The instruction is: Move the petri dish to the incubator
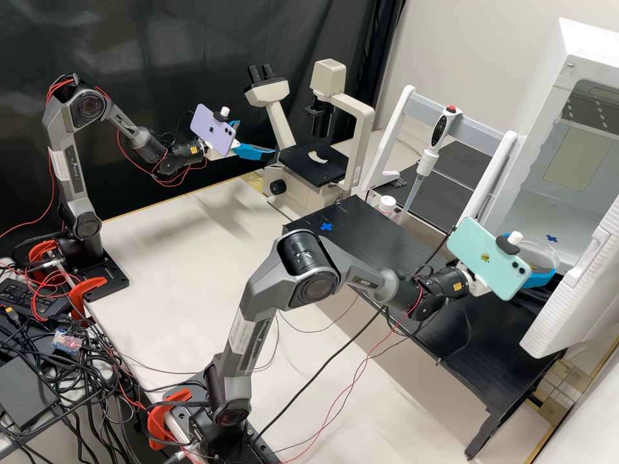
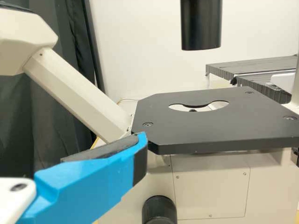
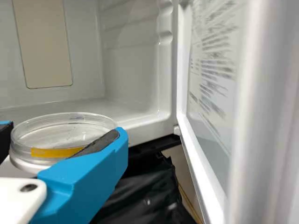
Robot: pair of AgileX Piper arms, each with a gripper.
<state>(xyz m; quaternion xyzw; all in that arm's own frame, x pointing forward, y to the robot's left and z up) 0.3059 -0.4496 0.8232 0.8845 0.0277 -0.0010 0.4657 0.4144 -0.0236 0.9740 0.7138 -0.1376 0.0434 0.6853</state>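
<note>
The clear petri dish (image 1: 540,254), with a yellow strip on its side, is held level by my right gripper (image 1: 545,265) at the mouth of the white incubator (image 1: 570,29). In the right wrist view, the fingers of my right gripper (image 3: 65,137) are shut on the dish (image 3: 70,122) from both sides, and behind it lies the incubator chamber (image 3: 131,70). My left gripper (image 1: 258,140) stands open beside the microscope stage (image 1: 309,162). In the left wrist view, a finger of my left gripper (image 2: 93,179) is near the corner of the black stage (image 2: 210,126).
The incubator door (image 3: 210,102) stands open close beside the right gripper. A black raised platform (image 1: 400,258) runs below the right arm. Behind it are a pipette (image 1: 428,158) on a white stand and a white-capped bottle (image 1: 387,205).
</note>
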